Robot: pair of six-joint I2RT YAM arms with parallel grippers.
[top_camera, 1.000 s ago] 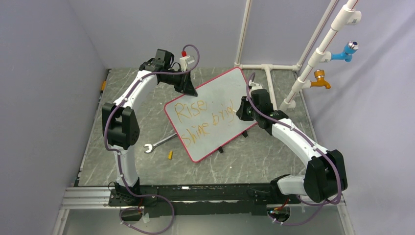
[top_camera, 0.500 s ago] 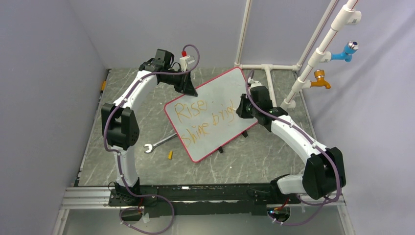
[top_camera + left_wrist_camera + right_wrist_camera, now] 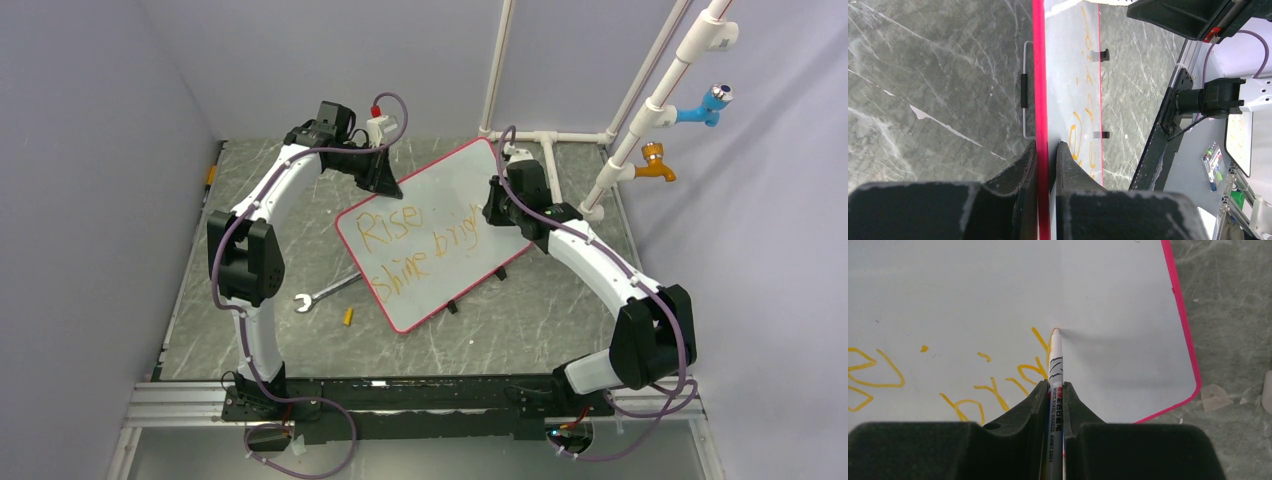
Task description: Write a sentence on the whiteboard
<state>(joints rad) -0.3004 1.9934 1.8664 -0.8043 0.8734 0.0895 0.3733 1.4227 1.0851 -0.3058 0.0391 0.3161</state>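
The whiteboard [image 3: 450, 185] lies tilted on the table, white with a red-pink rim. The sentence [image 3: 410, 245] runs across it in orange handwriting, in two rows. My left gripper [image 3: 385, 180] is shut on the board's far left edge; the left wrist view shows the rim [image 3: 1038, 75] pinched in the gripper [image 3: 1047, 145]. My right gripper [image 3: 497, 212] is shut on a white marker [image 3: 1055, 365]. Its tip rests on the board [image 3: 973, 285] at the end of the last orange letters [image 3: 993, 390].
A silver wrench [image 3: 328, 290] and a small yellow piece [image 3: 348, 317] lie left of the board's near corner. A white pipe frame [image 3: 545, 135] with a blue tap [image 3: 708, 103] and an orange tap [image 3: 655, 165] stands at the back right. Tape scraps [image 3: 1214, 396] lie beside the board.
My right gripper has moved toward the far side of the board with the marker, adding strokes to the last word. The left gripper and the board have stayed put.
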